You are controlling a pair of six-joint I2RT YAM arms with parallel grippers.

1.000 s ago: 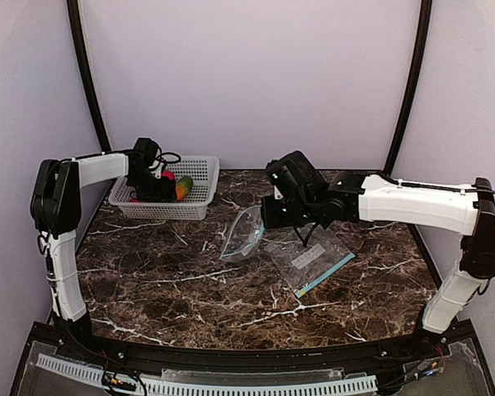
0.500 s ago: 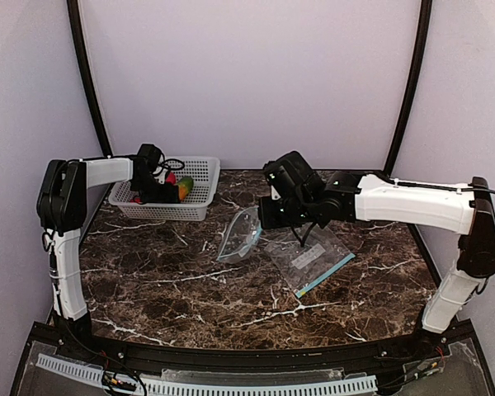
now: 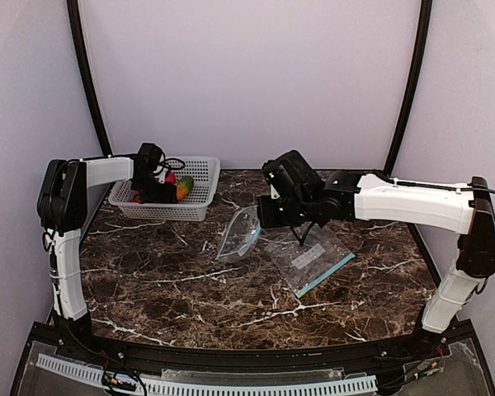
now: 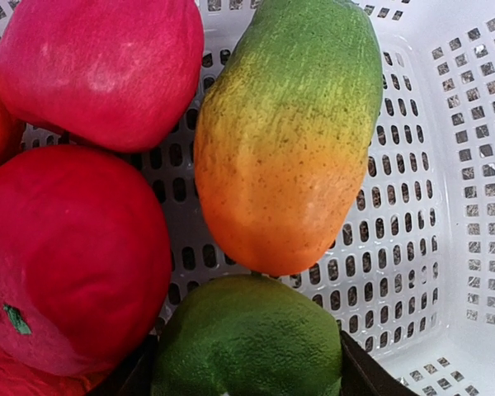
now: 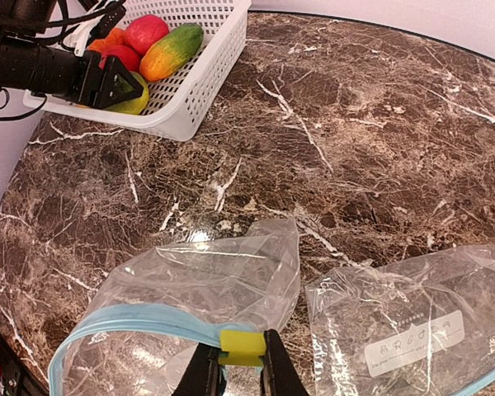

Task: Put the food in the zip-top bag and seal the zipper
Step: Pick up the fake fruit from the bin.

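left hand — astride green fruit in basket, grip cannot tell | right hand — clamped on zip-top bag rim

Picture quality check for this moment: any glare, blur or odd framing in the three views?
Top external: even light, sharp, the basket small but clear. Left wrist: so close that the green fruit and its neighbours fill the frame, yet their skin texture stays sharp. Right wrist: a bright glare spot on the marble table and sheen across the zip-top bag; otherwise in focus.
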